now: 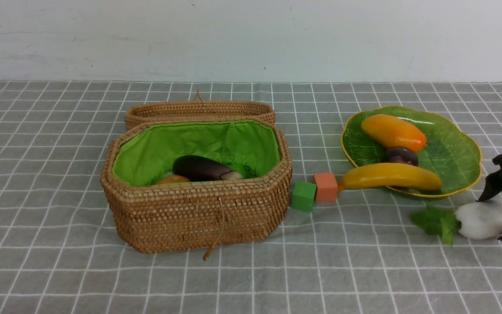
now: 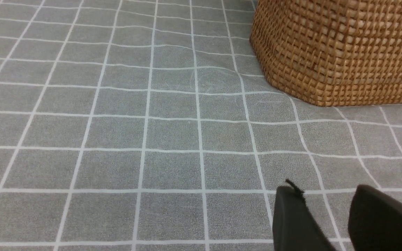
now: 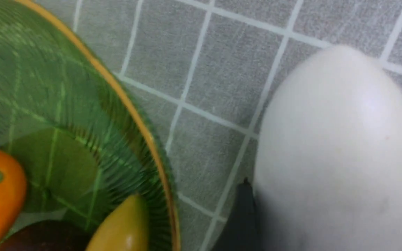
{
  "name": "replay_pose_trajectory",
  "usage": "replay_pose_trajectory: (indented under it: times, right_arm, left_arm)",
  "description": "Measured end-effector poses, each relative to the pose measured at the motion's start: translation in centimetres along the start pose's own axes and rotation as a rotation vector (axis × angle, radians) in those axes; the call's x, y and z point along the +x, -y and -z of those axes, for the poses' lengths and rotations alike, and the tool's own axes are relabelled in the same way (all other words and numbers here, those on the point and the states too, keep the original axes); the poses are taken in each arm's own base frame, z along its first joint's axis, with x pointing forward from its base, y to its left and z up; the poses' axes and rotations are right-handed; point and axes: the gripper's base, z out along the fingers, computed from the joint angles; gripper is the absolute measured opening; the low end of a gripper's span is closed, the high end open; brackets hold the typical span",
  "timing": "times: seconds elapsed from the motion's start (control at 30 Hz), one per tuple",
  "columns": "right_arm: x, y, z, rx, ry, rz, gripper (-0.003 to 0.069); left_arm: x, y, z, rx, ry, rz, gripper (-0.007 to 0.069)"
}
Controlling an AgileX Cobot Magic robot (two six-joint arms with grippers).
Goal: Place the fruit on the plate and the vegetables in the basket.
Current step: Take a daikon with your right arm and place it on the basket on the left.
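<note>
The woven basket [image 1: 198, 213] stands open at centre left, with the dark eggplant [image 1: 203, 168] and the potato [image 1: 173, 179] inside. The gourd is not in view. The green plate [image 1: 451, 152] at the right holds the mango [image 1: 392, 132], plum [image 1: 401, 155] and banana [image 1: 390, 176]. The white radish [image 1: 482, 220] lies on the cloth in front of the plate, leaves pointing left. My right gripper [image 1: 494, 218] is shut on the radish [image 3: 337, 150], with a finger [image 3: 243, 219] against its side. My left gripper [image 2: 326, 195] is open and empty beside the basket [image 2: 337, 52].
A green cube [image 1: 303, 196] and an orange cube [image 1: 325, 186] sit between basket and plate, by the banana's tip. The basket's lid [image 1: 198, 110] lies folded back behind it. The plate's gold rim [image 3: 131, 104] is close to the radish.
</note>
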Motion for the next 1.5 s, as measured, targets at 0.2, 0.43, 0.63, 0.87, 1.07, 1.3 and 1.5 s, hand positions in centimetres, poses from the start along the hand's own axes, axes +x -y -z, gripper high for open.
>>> replay_pose_trajectory:
  times: [0.2,0.43,0.63,0.87,1.07,1.3,1.5]
  right_arm:
    - [0.0,0.2,-0.4,0.019,-0.01,0.004,0.0496]
    - [0.2,0.2,3.0,0.047,-0.01,0.117,0.0496]
    - [0.5,-2.1,10.0,-0.177,0.127,0.341,0.0496]
    - [8.2,-7.6,17.9,-0.549,0.176,0.954,0.0496]
    - [18.1,-13.4,18.8,-0.874,0.118,1.347,0.0496]
    - [26.2,-17.4,13.1,-0.986,0.245,1.529,0.0496]
    - [29.6,-18.0,7.7,-0.953,0.241,1.64,0.0496]
  left_arm:
    - [0.0,0.0,0.0,0.0,0.0,0.0,0.0239]
    - [0.0,0.0,0.0,0.0,0.0,0.0,0.0239]
    - [0.0,0.0,0.0,0.0,0.0,0.0,0.0239]
    - [0.0,0.0,0.0,0.0,0.0,0.0,0.0239]
    - [0.0,0.0,0.0,0.0,0.0,0.0,0.0239]
    - [0.0,0.0,0.0,0.0,0.0,0.0,0.0239]
    - [0.0,0.0,0.0,0.0,0.0,0.0,0.0239]
